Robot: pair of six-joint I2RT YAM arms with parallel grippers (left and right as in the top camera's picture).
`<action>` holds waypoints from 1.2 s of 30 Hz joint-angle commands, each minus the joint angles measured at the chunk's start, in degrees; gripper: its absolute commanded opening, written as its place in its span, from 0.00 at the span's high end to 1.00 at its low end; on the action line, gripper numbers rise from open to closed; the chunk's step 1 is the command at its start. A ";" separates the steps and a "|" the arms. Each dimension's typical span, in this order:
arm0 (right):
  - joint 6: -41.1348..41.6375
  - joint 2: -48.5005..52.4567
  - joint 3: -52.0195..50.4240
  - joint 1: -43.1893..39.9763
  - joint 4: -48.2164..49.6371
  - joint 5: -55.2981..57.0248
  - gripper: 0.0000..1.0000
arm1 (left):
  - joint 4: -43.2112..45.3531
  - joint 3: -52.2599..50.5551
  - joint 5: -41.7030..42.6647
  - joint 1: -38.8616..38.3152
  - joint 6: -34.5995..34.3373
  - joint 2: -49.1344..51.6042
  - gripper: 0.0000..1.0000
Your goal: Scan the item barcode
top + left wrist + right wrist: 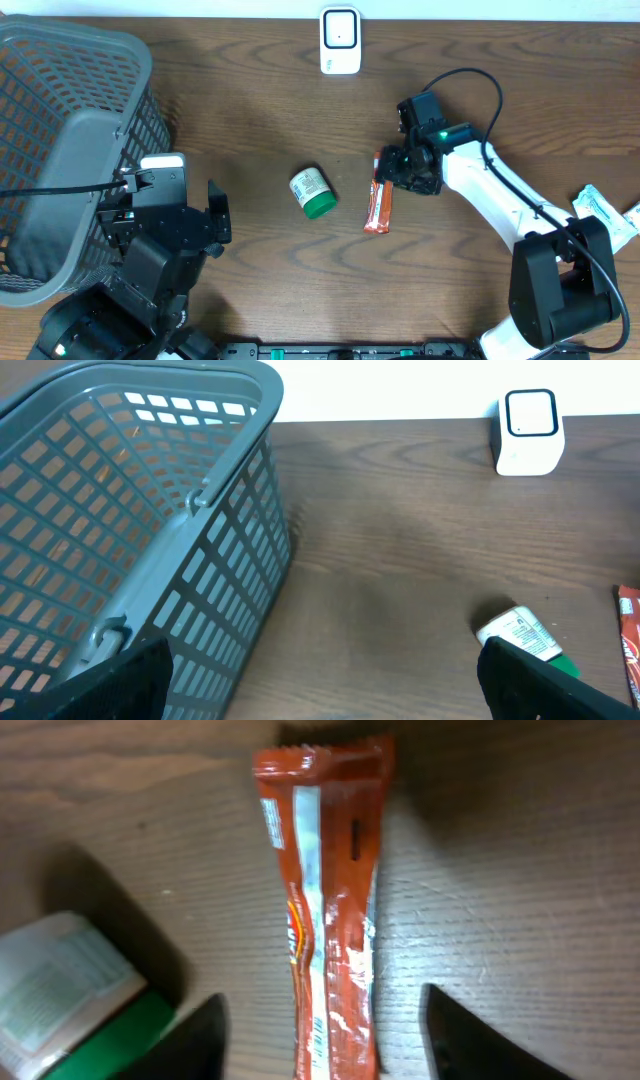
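Snack bar (378,205) is lying flat on the wood table (250,290), just right of centre in the overhead frame, long axis running roughly top-to-bottom. Its wrapper is showing shiny orange-red w/ a pale silver-white strip down the length, crimped ends, creases catching the light. A small dark printed block is sitting near the upper end, too blurred to read. R gripper (322,995) is hovering over the bar's upper end. Its fingers (200,1040) are standing moderately apart, one each side of the wrapper w/ gaps showing, gripping nothing. L gripper (320,685) is waiting at lower left of the overhead frame w/ jaws spread wide, nothing between them. A small bottle (313,193) w/ white label and green cap is lying on its side just left of the bar, not touching it. The white scanner box (340,40) is standing at top centre, well apart from the bar. A grey mesh basket (60,150) is filling the left edge. White packets (600,205) are lying at the far right edge.
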 commanded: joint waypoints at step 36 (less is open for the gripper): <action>17.07 27.56 31.93 12.70 -24.96 26.34 0.51 | -0.13 0.37 -0.70 0.20 -0.24 -0.20 0.02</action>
